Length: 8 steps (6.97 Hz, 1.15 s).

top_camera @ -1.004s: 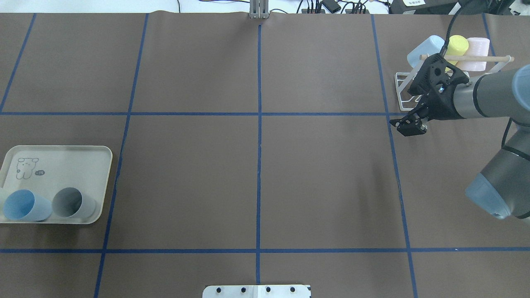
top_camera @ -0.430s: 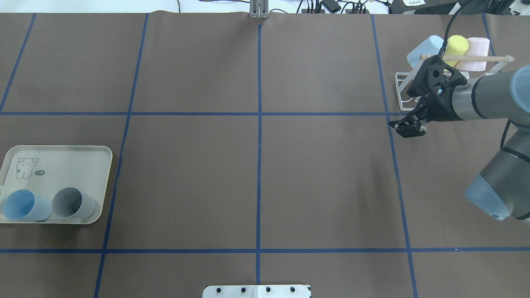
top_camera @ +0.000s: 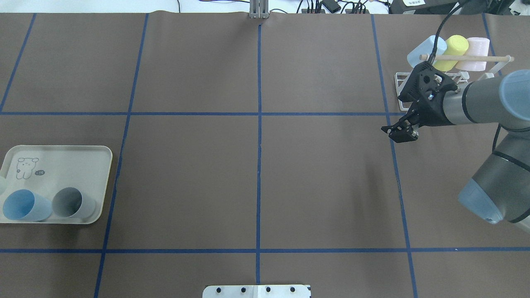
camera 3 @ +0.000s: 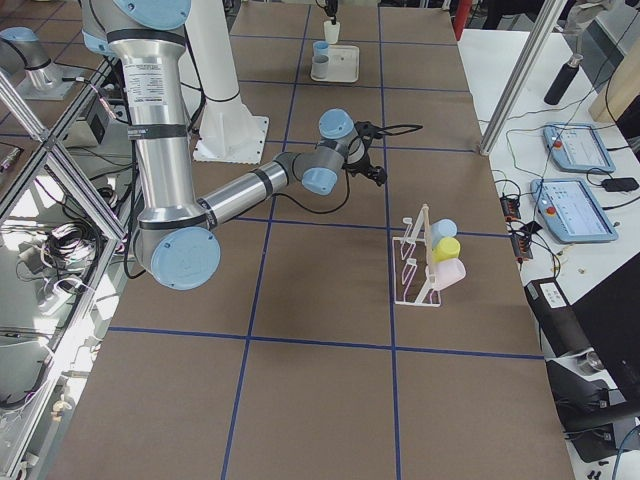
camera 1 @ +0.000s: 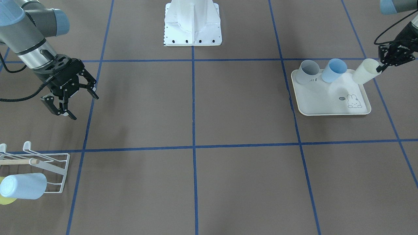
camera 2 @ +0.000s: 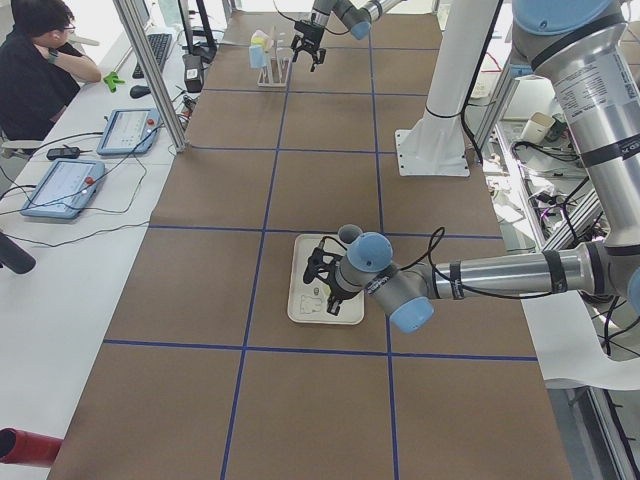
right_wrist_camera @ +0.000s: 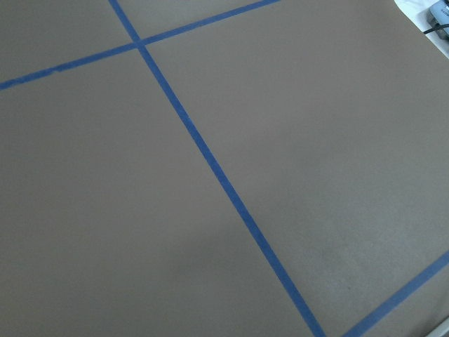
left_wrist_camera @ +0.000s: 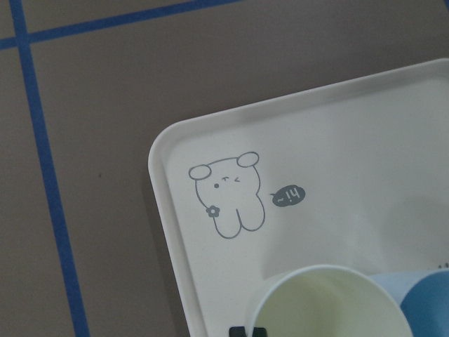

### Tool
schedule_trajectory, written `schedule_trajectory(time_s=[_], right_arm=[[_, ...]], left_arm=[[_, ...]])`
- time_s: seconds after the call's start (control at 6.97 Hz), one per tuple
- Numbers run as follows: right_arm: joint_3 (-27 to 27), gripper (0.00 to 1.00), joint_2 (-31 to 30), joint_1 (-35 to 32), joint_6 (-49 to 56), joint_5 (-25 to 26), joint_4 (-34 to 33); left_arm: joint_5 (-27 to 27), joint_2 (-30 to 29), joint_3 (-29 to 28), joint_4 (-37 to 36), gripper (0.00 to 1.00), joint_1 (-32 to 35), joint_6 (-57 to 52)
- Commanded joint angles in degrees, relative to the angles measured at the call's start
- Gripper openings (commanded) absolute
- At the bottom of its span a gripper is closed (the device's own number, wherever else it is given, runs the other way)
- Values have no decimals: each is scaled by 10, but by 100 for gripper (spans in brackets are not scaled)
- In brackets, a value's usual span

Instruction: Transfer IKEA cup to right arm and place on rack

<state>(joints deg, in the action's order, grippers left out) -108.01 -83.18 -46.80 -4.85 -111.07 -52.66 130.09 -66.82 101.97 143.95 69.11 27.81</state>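
At the corner of the tray (camera 1: 329, 113) our left gripper (camera 1: 379, 68) pinches the cup (camera 1: 363, 75) by its rim, so we should lift slowly, steadying it for the right gripper (camera 1: 73, 102), open near the rack (camera 1: 66, 173).

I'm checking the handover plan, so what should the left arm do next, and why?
Probably lift the cream cup clear of the tray and carry it toward the middle of the table. The left gripper grips its rim, tilted, while the right gripper hangs open and empty, apart from the rack.
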Motion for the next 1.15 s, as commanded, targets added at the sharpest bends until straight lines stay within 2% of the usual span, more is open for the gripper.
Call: schedule_trajectory(time_s=[0.0, 0.14, 0.43, 0.57, 0.72, 0.86, 1.0], right_arm=[[1, 100, 22, 21, -28, 0, 3], [7, 100, 41, 38, -47, 0, 2], [20, 100, 85, 72, -75, 24, 2], [21, 100, 93, 104, -75, 64, 4], [22, 100, 115, 129, -75, 87, 3], [25, 100, 134, 139, -76, 88, 4], [28, 100, 140, 150, -76, 93, 32]], left_arm=[[27, -77, 63, -160, 0, 66, -9], [49, -116, 92, -225, 0, 67, 39], [130, -209, 97, -223, 0, 65, 239], [169, -251, 97, -222, 0, 63, 324], [197, -275, 90, -192, 0, 58, 372], [196, -287, 89, -151, 0, 25, 426], [185, -332, 72, -112, 0, -22, 516]])
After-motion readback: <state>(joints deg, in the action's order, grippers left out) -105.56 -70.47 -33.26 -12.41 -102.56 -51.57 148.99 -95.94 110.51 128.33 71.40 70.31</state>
